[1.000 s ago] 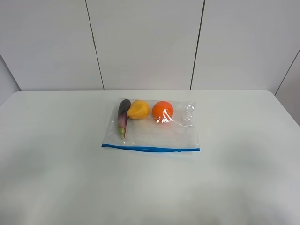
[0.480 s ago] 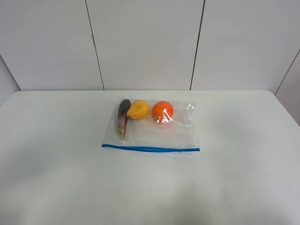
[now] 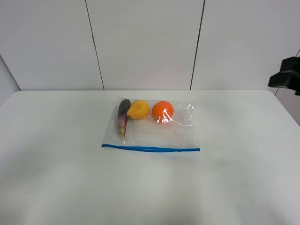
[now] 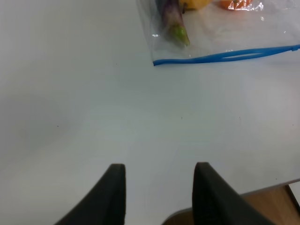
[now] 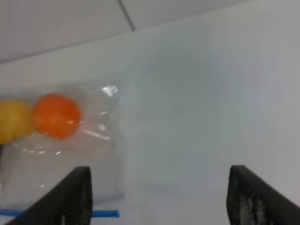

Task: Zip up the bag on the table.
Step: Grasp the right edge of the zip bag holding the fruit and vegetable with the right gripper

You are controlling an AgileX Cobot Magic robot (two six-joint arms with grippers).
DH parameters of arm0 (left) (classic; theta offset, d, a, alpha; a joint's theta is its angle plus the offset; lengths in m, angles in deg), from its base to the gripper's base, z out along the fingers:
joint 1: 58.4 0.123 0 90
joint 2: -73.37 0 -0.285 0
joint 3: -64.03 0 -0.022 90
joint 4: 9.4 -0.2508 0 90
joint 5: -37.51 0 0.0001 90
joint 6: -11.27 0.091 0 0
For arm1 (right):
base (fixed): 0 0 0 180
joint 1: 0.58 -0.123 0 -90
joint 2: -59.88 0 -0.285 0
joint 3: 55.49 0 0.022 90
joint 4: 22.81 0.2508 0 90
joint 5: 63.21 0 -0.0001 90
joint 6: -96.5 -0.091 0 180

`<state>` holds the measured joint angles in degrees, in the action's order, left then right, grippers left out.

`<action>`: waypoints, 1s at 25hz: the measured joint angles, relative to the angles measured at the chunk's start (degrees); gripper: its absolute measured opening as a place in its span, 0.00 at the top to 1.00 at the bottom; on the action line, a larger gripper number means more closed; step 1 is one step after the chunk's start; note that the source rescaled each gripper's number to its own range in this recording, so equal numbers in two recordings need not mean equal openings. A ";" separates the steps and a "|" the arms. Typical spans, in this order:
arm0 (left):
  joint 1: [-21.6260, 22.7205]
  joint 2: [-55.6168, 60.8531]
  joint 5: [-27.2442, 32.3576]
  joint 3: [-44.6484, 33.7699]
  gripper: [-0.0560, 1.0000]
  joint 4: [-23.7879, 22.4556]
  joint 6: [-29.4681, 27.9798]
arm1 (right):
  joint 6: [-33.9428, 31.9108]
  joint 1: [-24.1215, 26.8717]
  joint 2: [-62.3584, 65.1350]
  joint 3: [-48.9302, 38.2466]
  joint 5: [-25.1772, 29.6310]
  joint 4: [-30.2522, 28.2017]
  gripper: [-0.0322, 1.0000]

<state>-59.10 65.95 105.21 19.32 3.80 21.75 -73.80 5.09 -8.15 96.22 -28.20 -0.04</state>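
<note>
From the high view, a dark part of the right arm [image 3: 287, 75] has newly entered beyond the white worktop's [image 3: 56, 164] far right corner, so the approach is likely just starting. The clear rectangular plastic zip bag [image 3: 154, 129] lies untouched nearer the far edge, its blue zipper strip [image 3: 150, 149] facing the near edge.

At the left wrist, the left gripper [image 4: 158, 169] hangs spread and empty near the front edge, well apart from the bag [image 4: 225, 33]. The strip [image 4: 225, 56] runs out of frame, so I cannot tell how far it is sealed.

At the right wrist, the right gripper [image 5: 159, 171] is spread wide and empty. The picture is blurred and cuts off the left part of the bag [image 5: 61, 154].
</note>
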 joint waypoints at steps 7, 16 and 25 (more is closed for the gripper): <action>0.00 0.00 0.00 0.00 0.00 0.00 0.00 | 10.07 0.00 -10.98 0.20 -0.23 13.70 0.00; 0.00 0.00 0.00 0.00 0.00 0.00 0.00 | 18.88 0.00 -24.35 0.43 1.25 27.32 0.00; 0.00 0.00 0.00 0.00 0.00 0.00 0.00 | 21.86 0.00 -35.29 0.43 3.07 32.24 0.00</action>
<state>-59.10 65.95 105.21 19.32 3.80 21.75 -51.94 5.09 -43.43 96.66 -25.13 32.20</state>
